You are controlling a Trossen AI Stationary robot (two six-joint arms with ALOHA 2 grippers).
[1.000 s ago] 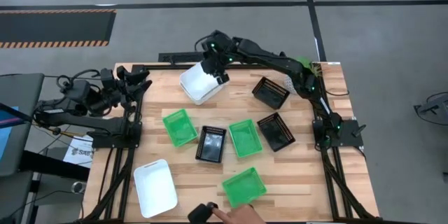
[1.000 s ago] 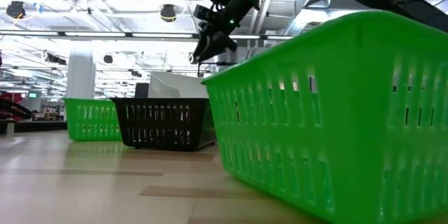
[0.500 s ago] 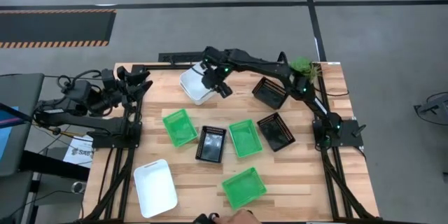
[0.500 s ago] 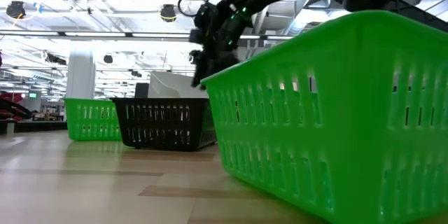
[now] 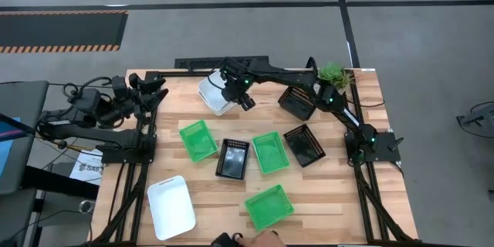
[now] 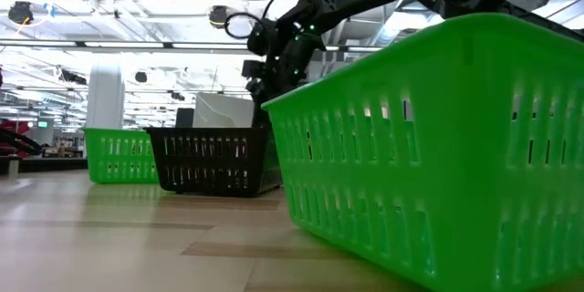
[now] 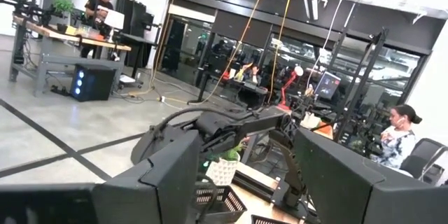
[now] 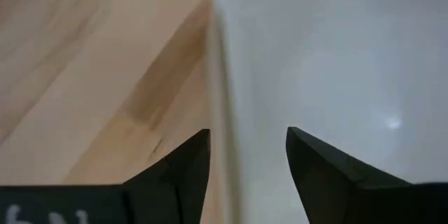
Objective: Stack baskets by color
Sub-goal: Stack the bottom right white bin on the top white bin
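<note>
Baskets, near to far. Nearest edge of the counter (image 5: 324, 208): one green basket (image 5: 269, 206) and one white basket (image 5: 171, 206), long axis running roughly near-far, slightly skewed. Middle row: green (image 5: 197, 140), black (image 5: 233, 158), green (image 5: 270, 151), black (image 5: 304, 144), all single and open side up, each angled a bit differently. Far right: third black basket (image 5: 298, 102). Far centre: white basket (image 5: 216, 93), long axis diagonal across the counter.

What changed: a second ago the right pincer (image 5: 242, 97) was open and empty, higher above that white basket. Now the pincer is down at the basket, which still stands at the far edge; can't tell whether it sits on another white one, though only two white spots show.

Right pincer: jaws straddle the white rim (image 8: 222, 98), one finger outside over the wood, one inside; the gap is narrowing but not clamped, so I read it as spread.

Left pincer (image 5: 147, 93) is parked at the far left of the counter, spread wide, holding nothing.

Implication: white is probably the first colour being consolidated at far centre; the near-left white still needs to go there. Green and black are untouched, three apiece. Potted plant (image 5: 333, 72) in the far right corner is not part of it.
</note>
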